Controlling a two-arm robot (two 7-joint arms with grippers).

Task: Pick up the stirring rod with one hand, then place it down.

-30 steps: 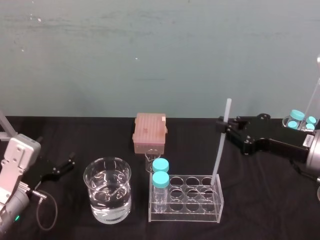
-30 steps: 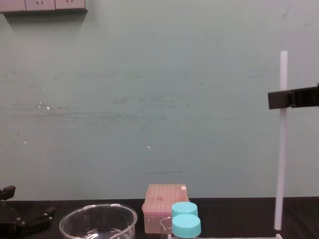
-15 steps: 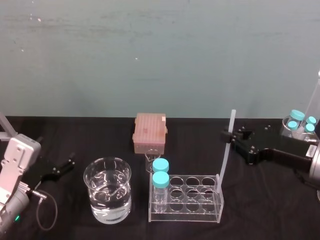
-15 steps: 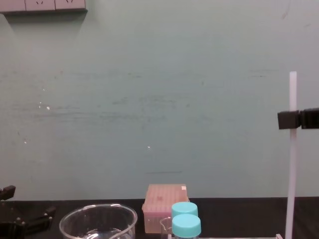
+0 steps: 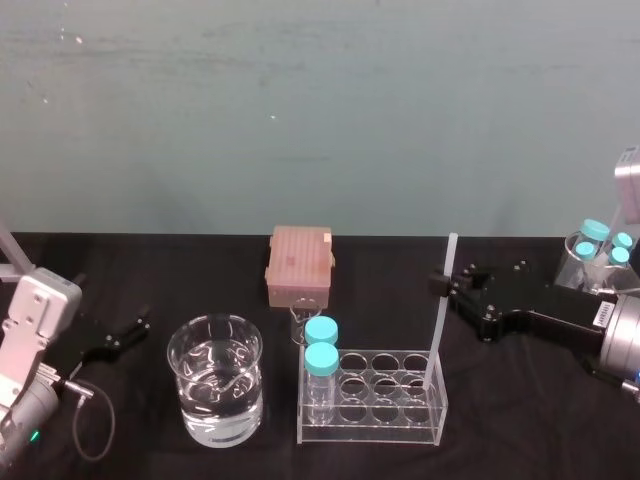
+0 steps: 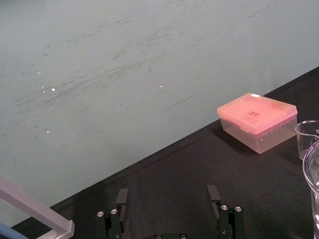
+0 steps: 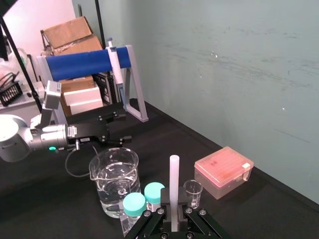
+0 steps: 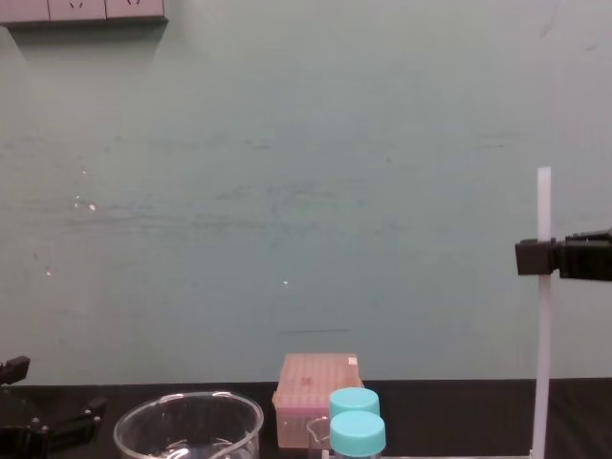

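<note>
1. Stirring rod (image 5: 440, 320) is lower and further left than half a second ago, with its bottom end now inside the clear rack (image 5: 370, 432) at its right end.
2. Left end effector (image 5: 130, 333) is idle on the desk with its fingers spread. Next come the water beaker (image 5: 215, 392), pink box (image 5: 299, 265) and blue-capped bottles (image 5: 321, 345).
3. Rod's thin, white and near upright, pinched by the right end effector (image 5: 447, 283).

Noted: stirring rod (image 5: 437, 330) matt, translucent white; rack (image 5: 370, 432) clear glossy plastic; beaker (image 5: 215, 395) smooth glass; table (image 5: 180, 270) matt black cover; my right gripper (image 5: 443, 283) matt black.
</note>
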